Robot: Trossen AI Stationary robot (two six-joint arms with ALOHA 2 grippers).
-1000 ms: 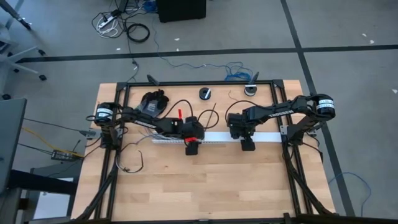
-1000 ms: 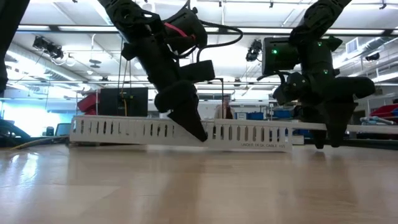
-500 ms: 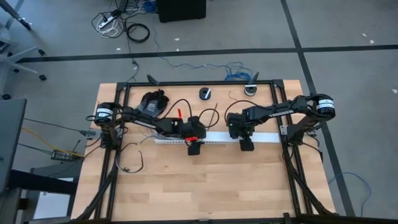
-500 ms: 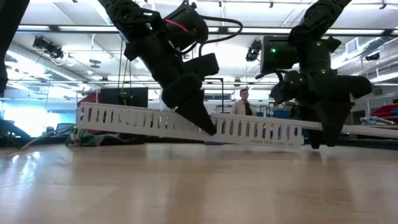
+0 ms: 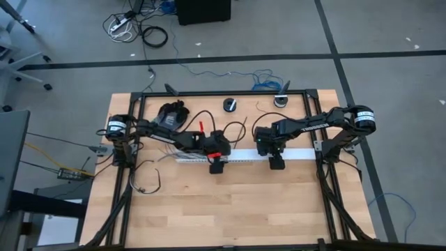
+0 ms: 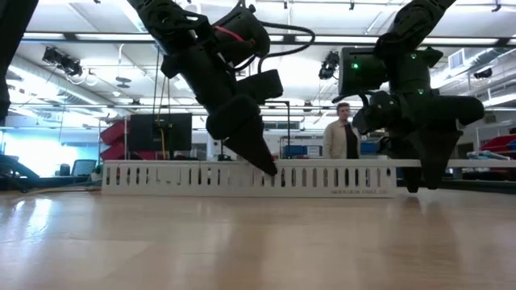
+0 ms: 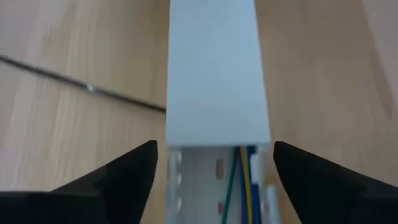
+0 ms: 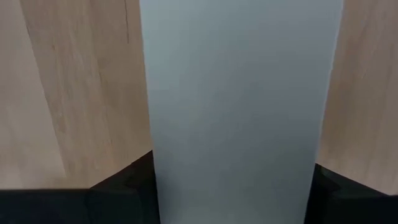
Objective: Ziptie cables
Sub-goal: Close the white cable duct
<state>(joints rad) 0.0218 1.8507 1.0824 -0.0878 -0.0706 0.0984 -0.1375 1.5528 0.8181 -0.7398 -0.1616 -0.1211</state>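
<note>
**Cable duct on table, both arms at it**

White slotted duct (image 5: 240, 155): lies flat across the middle of the wooden table (image 5: 237, 209).
Left gripper (image 7: 211, 180): fingers spread to either side of the duct with gaps showing, holding nothing.
Green, yellow and blue wires (image 7: 239, 180): inside the duct's uncovered part.
Right gripper (image 5: 276, 162): fingers closed against the duct's white cover (image 8: 239, 106).
Dark cables (image 5: 233, 130): loose on the table just behind the duct.
Person (image 6: 342, 138): in the room behind.
</note>
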